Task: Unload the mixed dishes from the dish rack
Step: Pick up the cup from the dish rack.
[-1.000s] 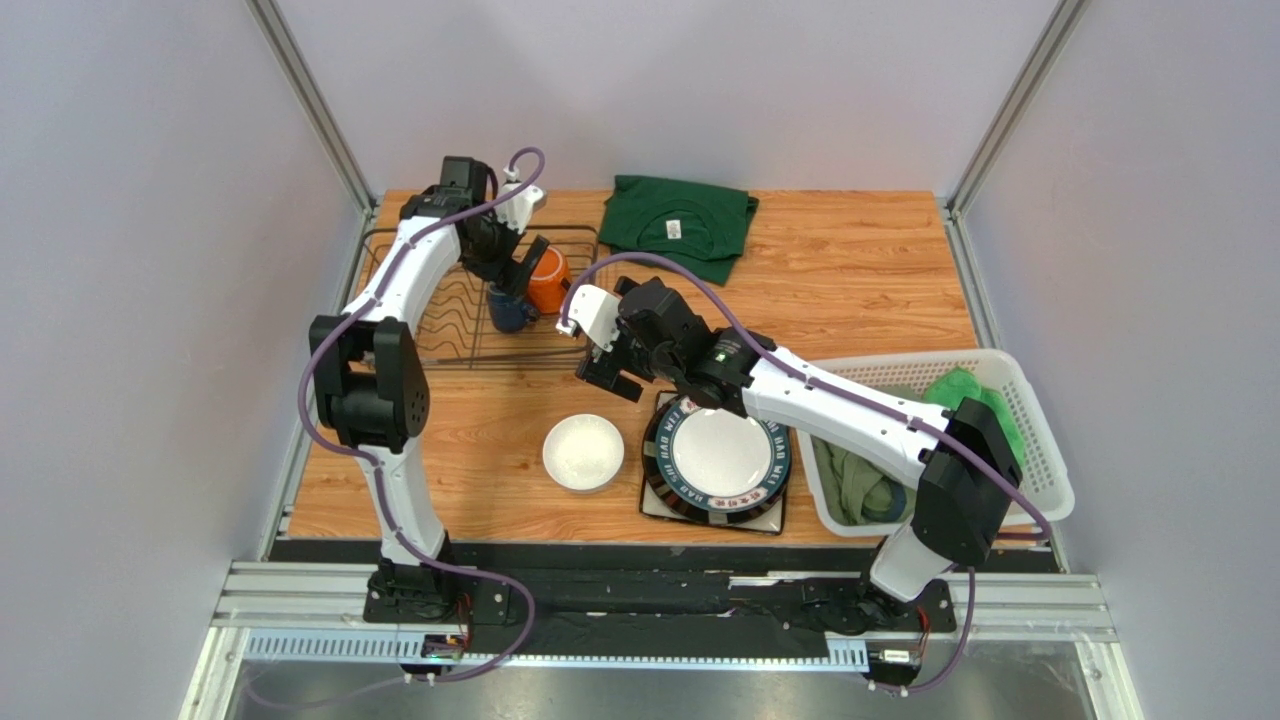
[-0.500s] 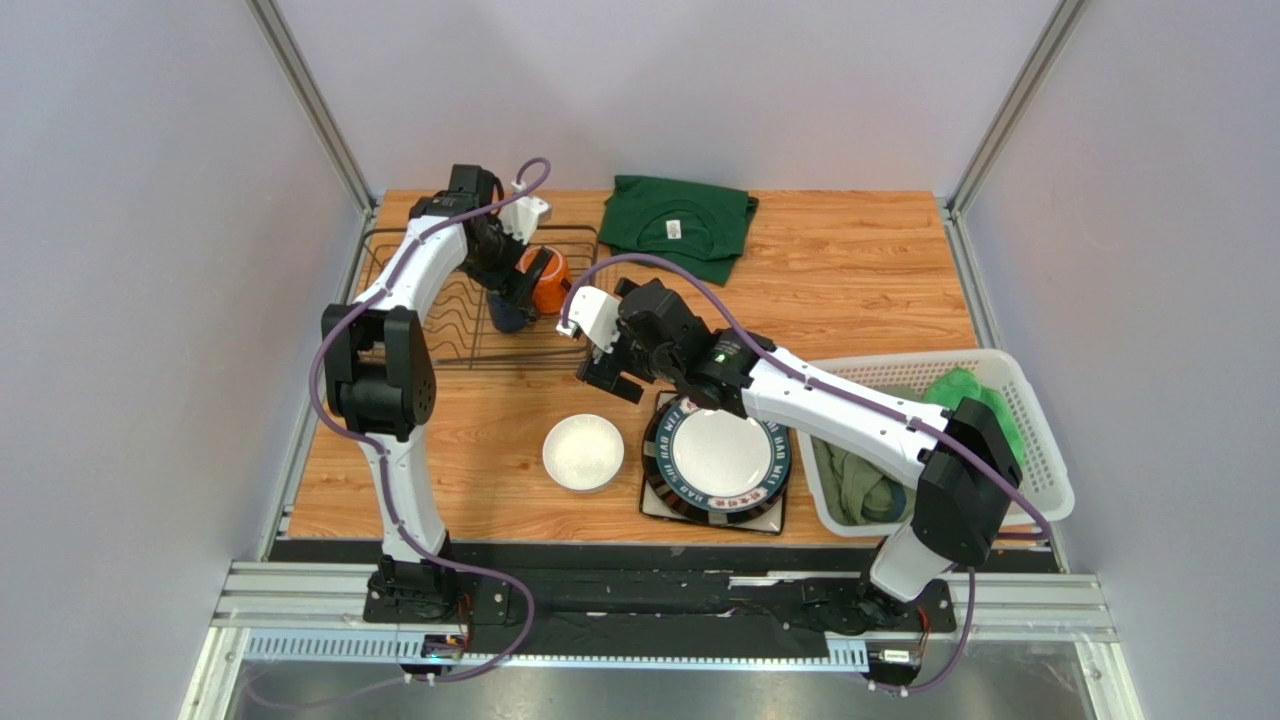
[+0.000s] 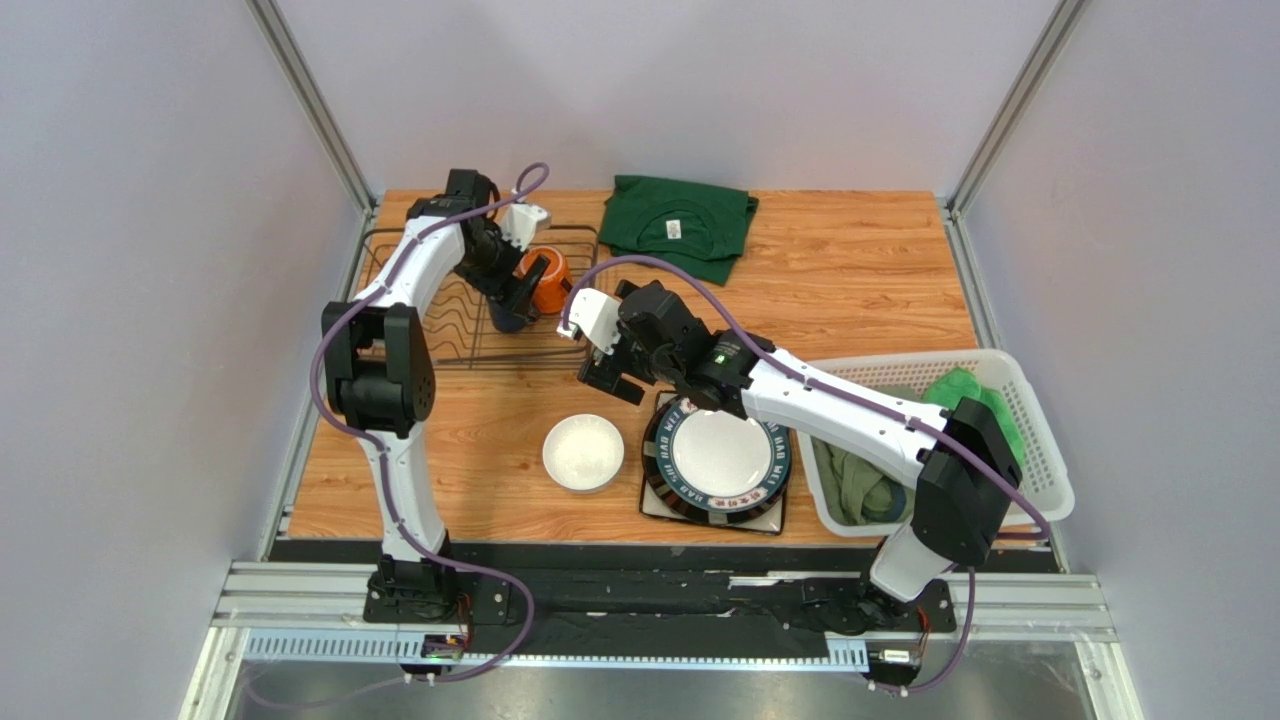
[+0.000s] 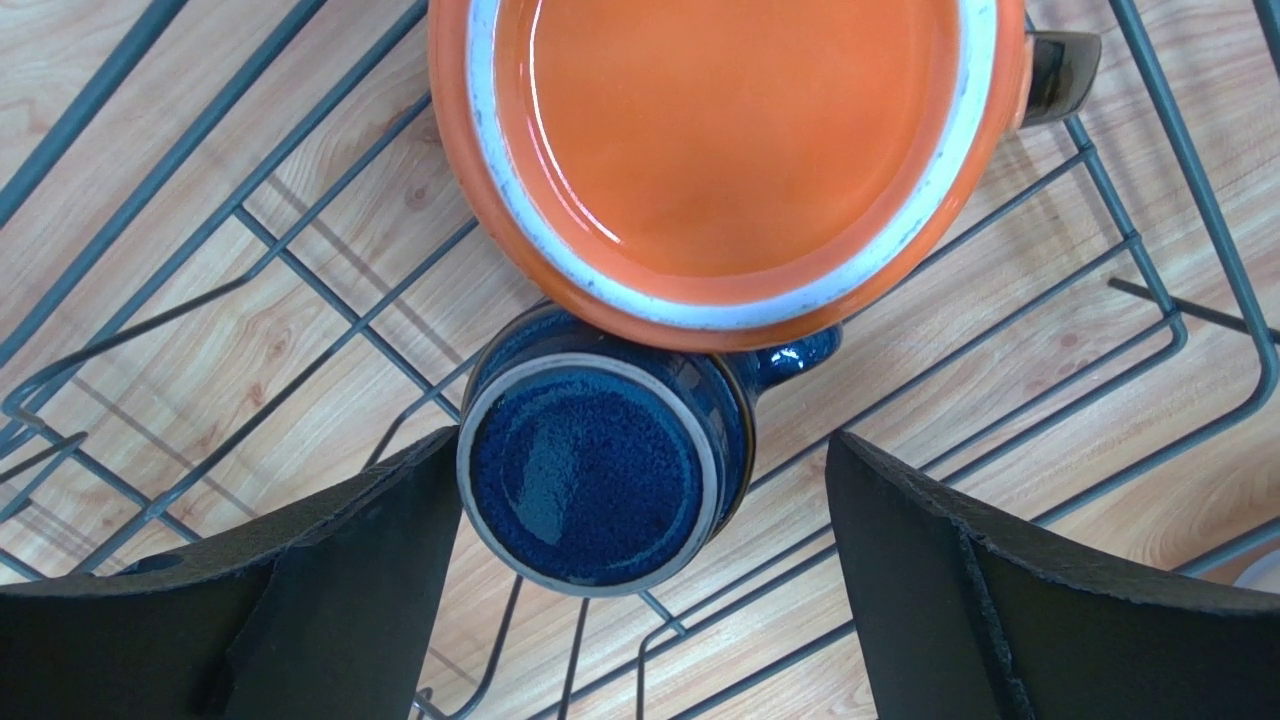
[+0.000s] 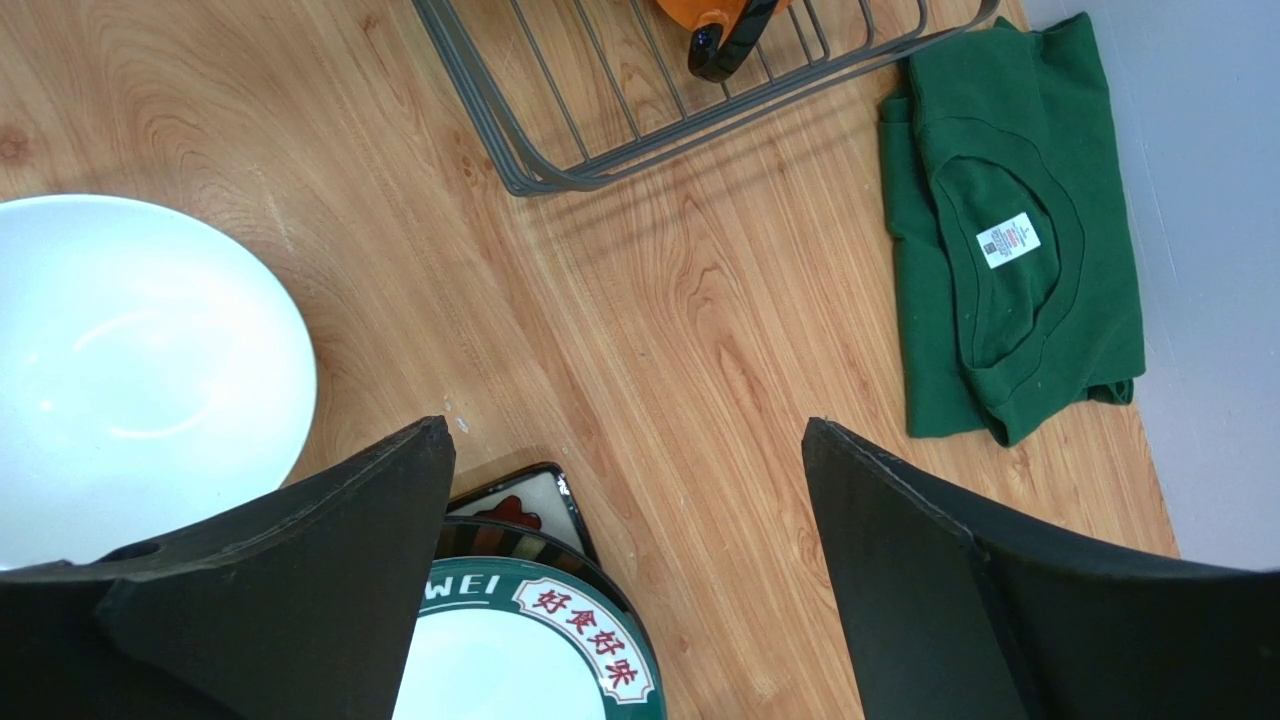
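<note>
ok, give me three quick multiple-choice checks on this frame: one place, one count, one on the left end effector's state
1. Where is the white bowl? A in the dish rack; B in the laundry basket; C on the table beside the round plate.
2. How many mugs are in the dish rack? A one; B two; C three.
3. The left end effector is: A open over the dark blue mug; B shut on the white bowl; C shut on nothing.

1 C: it sits on bare wood next to the plate.
2 B: the orange mug and the dark blue mug rest on the wires.
3 A: its fingers stand wide apart either side of that mug.
</note>
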